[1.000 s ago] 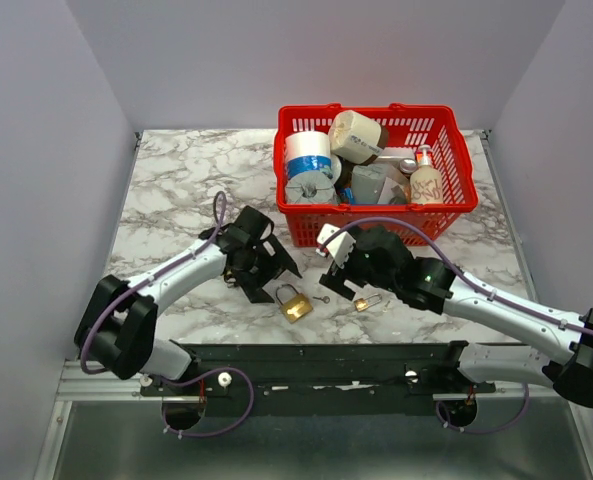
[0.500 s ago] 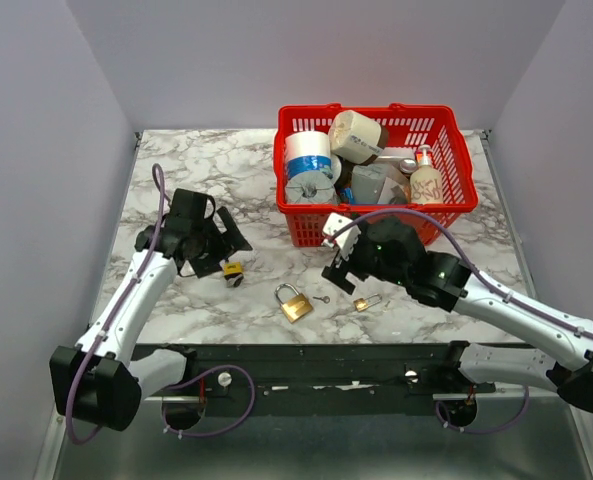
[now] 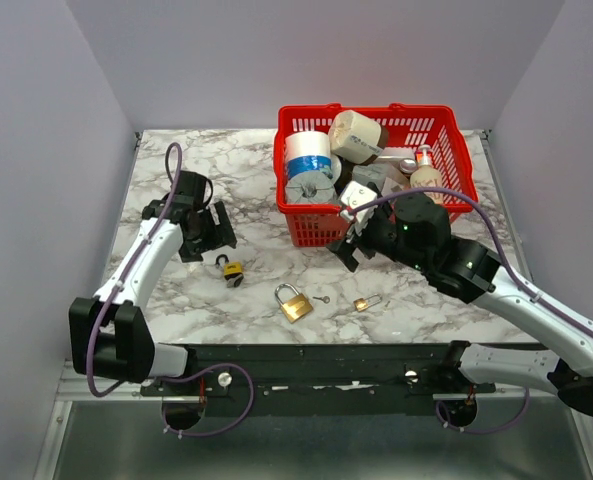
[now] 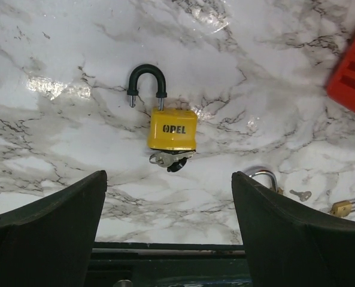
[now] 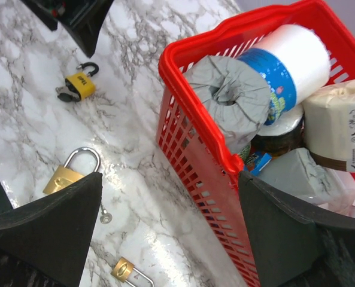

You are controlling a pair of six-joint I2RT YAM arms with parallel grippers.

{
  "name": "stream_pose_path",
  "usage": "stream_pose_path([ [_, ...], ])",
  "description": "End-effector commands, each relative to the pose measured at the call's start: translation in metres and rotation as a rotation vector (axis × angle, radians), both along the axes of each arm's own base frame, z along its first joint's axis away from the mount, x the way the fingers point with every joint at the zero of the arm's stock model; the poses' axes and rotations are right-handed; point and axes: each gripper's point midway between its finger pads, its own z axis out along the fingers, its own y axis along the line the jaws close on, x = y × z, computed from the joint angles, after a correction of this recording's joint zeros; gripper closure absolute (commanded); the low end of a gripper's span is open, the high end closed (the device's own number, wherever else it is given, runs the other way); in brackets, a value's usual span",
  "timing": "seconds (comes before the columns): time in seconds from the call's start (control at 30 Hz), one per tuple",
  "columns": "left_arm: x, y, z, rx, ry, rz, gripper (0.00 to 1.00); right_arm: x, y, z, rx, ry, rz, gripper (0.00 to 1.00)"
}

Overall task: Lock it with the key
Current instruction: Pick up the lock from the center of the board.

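Your marbled surface [image 3: 176,170] carries a red basket [image 3: 311,228] at the far right, stuffed with rolls whose labels are too small to read. The right pincer [image 5: 171,179] hangs by the basket's near wall with its fingers spread wide and nothing between them, well apart from the work. The left pincer [image 4: 168,179] is the one you want. It is also spread apart and empty, and it hovers over the left half. Ignore the brass padlock [image 3: 294,303] lying near the middle. Your yellow padlock [image 4: 172,128] lies flat on the surface just near and right of the left pincer, centred between its fingers in the wrist view. Its long axis runs far to near. The black shackle [image 4: 146,75] is at the far end, with one leg out of the body. The key [image 4: 171,160] sits in the near end, so I judge that is the end you should come down on. The yellow body reads "OPEL".
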Motion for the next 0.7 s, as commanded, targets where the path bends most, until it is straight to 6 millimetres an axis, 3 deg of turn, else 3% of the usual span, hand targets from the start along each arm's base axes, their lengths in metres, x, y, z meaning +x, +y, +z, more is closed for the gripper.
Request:
stream_pose_path([
  [0.0,0.006,-0.001,-0.012,-0.002,0.045,0.014,0.11,-0.009,-0.007,0.020,0.019,0.003,0.024,0.00],
  [0.13,0.013,-0.006,-0.030,-0.009,0.080,0.032,0.11,-0.019,-0.005,0.012,0.002,0.046,0.067,0.00],
  [0.4,-0.010,-0.019,-0.074,-0.009,0.211,0.063,0.11,-0.016,0.000,0.000,-0.034,0.090,0.060,0.00],
  [0.67,-0.003,-0.025,-0.085,0.004,0.229,0.052,0.20,-0.031,0.003,0.001,-0.047,0.102,0.157,0.00],
])
